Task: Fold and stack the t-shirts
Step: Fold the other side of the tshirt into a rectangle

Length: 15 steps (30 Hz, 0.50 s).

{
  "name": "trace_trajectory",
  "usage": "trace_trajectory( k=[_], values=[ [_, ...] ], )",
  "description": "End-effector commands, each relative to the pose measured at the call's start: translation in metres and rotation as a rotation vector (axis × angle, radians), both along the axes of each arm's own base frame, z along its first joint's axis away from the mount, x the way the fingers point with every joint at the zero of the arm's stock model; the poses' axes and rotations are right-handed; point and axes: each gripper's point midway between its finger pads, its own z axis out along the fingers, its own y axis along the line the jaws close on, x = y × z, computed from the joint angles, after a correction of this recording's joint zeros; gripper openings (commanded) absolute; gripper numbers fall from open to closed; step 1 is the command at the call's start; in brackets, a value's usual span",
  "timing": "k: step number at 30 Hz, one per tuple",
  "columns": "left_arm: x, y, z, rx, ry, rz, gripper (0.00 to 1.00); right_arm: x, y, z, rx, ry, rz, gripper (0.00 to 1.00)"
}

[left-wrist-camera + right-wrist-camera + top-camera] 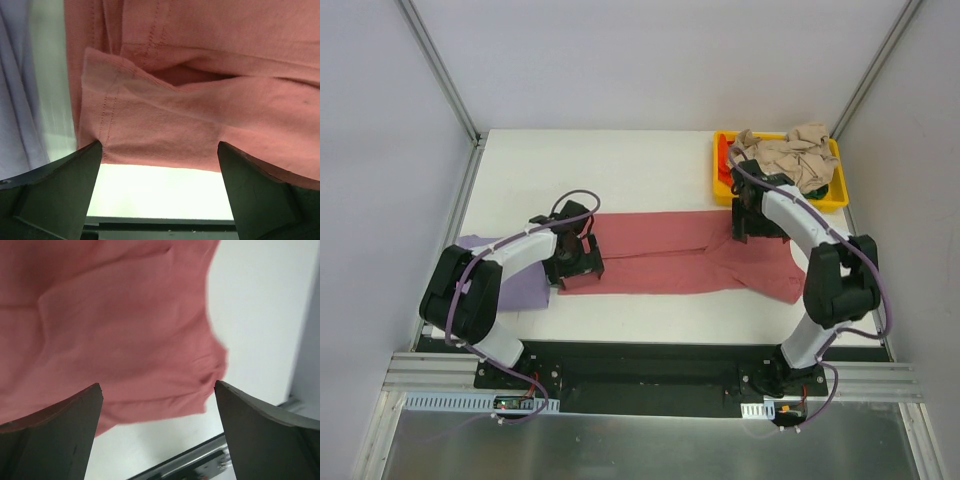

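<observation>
Beneath the left claw [159,145] lies a red-pink t-shirt [670,255].

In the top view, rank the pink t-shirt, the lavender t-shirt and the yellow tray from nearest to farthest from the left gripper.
1. Pink t-shirt, its left end at the left gripper.
2. Lavender t-shirt, just left of it.
3. Yellow tray, far back right corner.

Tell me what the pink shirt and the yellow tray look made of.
The pink shirt looks like soft matte knit cloth: stitched hems, limp folds. The tray is probably rigid plastic: smooth, evenly yellow, straight rim, though too small to be sure.
</observation>
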Motion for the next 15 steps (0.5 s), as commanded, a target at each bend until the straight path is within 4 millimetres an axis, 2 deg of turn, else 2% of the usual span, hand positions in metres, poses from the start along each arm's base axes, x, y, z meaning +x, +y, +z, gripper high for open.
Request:
trace_trajectory(
  k=[1, 8, 11, 13, 15],
  values=[
    [-0.033, -0.008, 0.003, -0.049, 0.046, -0.046, 0.99, -0.030, 0.071, -0.024, 0.476, -0.005, -0.117, 0.96],
    [-0.076, -0.012, 0.003, -0.109, 0.065, -0.071, 0.99, -0.025, 0.080, -0.029, 0.542, -0.032, -0.159, 0.96],
    [-0.100, -0.021, 0.006, -0.178, 0.086, -0.158, 0.99, -0.022, 0.080, -0.033, 0.570, -0.043, -0.166, 0.96],
    [-0.105, -0.025, 0.013, -0.225, 0.070, -0.192, 0.99, -0.018, 0.077, -0.035, 0.587, -0.045, -0.189, 0.96],
    [-0.100, -0.034, 0.030, -0.279, 0.015, -0.218, 0.99, -0.013, 0.077, -0.039, 0.615, -0.043, -0.213, 0.96]
  ],
)
